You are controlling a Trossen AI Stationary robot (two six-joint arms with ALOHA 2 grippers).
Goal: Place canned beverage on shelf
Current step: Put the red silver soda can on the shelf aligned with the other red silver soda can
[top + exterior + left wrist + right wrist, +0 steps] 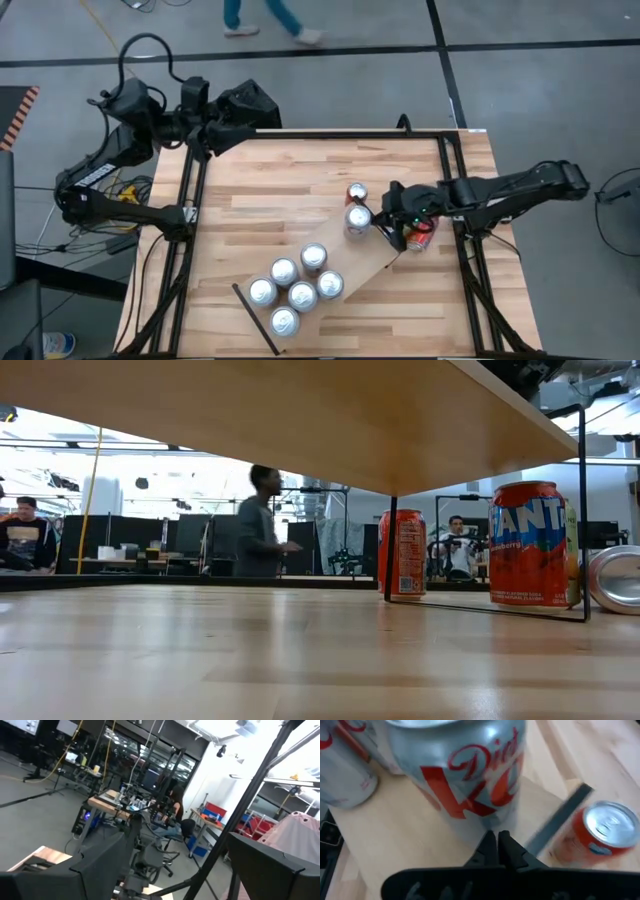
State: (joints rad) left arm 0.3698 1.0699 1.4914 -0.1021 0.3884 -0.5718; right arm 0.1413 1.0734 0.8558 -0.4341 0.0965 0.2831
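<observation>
The shelf [375,268], a pale board with black end strips, lies slantwise on the table. Several silver-topped cans [300,290] stand on its near-left part. A Diet Coke can [460,765] stands upright near its far-right end [358,218]. My right gripper [497,840] is shut and points slanting down, just right of this can. An orange can [357,192] stands on the table beyond it. My left gripper [170,880] is open, raised off the table's far left corner [215,135], and looks into the room. My right gripper has its shut fingertips [506,845] at the lower side wall [485,820] of the Diet Coke can, coming from the table's right and slanting down. I cannot tell whether they touch it. The can stands upright on the shelf.
A red-orange can [420,235] sits under my right arm by the shelf's right end. In the low view a Fanta can [525,545] and another orange can [402,553] stand beyond the shelf's black leg [584,510]. The table's far left part is bare wood [270,180]. People move in the room behind.
</observation>
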